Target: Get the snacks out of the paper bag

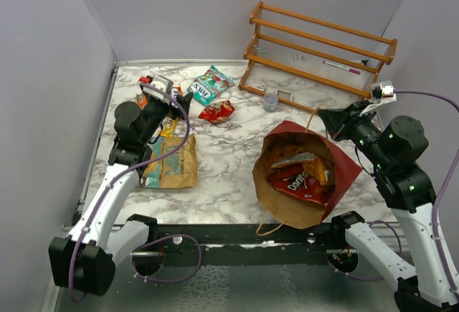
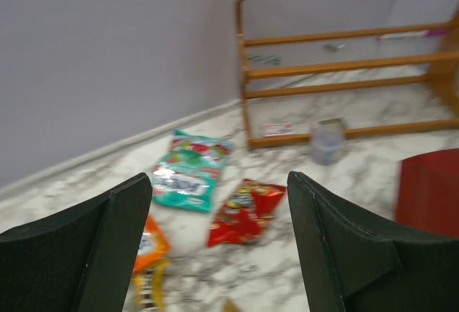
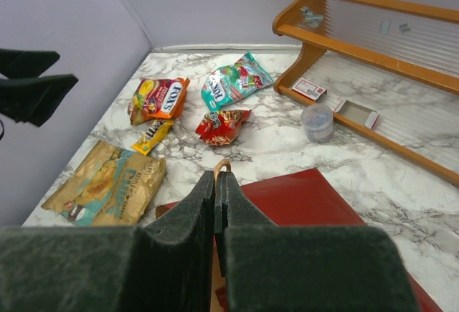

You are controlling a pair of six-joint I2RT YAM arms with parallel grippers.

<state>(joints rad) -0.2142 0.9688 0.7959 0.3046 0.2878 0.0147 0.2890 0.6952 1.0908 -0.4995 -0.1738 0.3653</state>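
The red paper bag (image 1: 343, 160) stands open at the right, and red and orange snacks (image 1: 299, 181) show inside it. My right gripper (image 1: 326, 120) is shut on the bag's thin string handle (image 3: 223, 166) at its far rim (image 3: 301, 197). Other snacks lie on the marble to the left: a teal packet (image 1: 211, 84), a red packet (image 1: 216, 111), an orange packet (image 3: 159, 98), a yellow one (image 3: 152, 136) and a tan-and-blue pouch (image 1: 172, 161). Above them my left gripper (image 2: 219, 211) hangs open with nothing in it, near the orange and yellow packets.
An orange wooden rack (image 1: 319, 50) stands at the back right with small items on it. A small clear cup (image 1: 270, 100) sits in front of the rack. Grey walls close off the left and back of the table.
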